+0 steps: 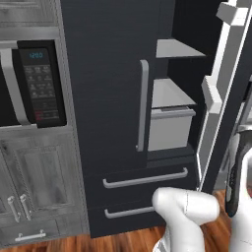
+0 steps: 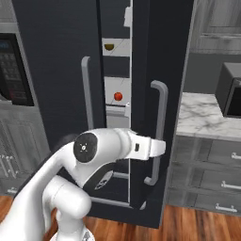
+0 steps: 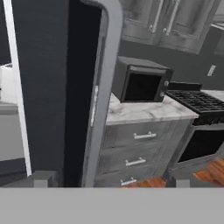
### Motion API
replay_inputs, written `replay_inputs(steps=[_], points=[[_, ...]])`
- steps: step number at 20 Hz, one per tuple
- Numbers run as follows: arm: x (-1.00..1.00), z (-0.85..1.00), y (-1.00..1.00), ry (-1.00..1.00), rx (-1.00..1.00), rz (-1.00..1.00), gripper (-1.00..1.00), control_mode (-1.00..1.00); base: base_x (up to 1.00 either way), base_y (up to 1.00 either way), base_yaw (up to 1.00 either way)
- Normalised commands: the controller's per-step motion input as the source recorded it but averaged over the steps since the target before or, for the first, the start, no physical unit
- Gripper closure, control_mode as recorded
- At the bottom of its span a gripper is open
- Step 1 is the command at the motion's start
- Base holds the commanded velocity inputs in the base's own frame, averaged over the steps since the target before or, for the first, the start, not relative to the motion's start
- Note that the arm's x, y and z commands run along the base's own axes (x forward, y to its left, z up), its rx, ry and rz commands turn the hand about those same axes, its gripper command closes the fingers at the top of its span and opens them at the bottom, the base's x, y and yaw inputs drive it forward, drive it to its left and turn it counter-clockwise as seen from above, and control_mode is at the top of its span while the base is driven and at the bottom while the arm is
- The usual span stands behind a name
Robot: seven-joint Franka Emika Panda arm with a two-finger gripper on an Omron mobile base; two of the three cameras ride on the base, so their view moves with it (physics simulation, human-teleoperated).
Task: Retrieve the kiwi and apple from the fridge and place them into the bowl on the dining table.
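To the left of the gripper (image 3: 109,177), inside the fridge (image 2: 61,70), the apple (image 2: 118,96) and, a shelf higher, the kiwi (image 2: 109,46) are seen. The jaws are held wide, empty, astride the door handle (image 3: 103,87). The door may be knocked shut if the hand is swung carelessly.

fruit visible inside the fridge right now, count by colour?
Glossy red round apple, on a light grey shelf of the tall dark charcoal fridge: 1
Small olive-green kiwi, on a higher shelf: 1
Total: 2
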Motion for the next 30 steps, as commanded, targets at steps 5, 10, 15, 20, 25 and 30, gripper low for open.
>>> replay_inputs(steps=[5,10,15,20,25,30], points=[[-0.37,0.66,0.84,-0.01,-0.28,-0.08,-1.00,-1.00,0.00,0.00,0.00],[0.00,0.53,0.89,0.04,-0.31,-0.01,-1.00,-1.00,0.00,0.00,0.00],[0.00,0.43,0.66,0.12,-0.30,0.00,-1.00,-1.00,0.00,0.00,0.00],[0.07,0.19,0.36,0.21,-0.20,-0.03,-1.00,-1.00,0.00,0.00,0.00],[0.35,0.00,0.02,0.28,-0.09,-0.02,-1.00,-1.00,0.00,0.00,0.00],[0.52,0.00,0.00,0.20,-0.08,-0.05,-1.00,-1.00,0.00,0.00,0.00]])
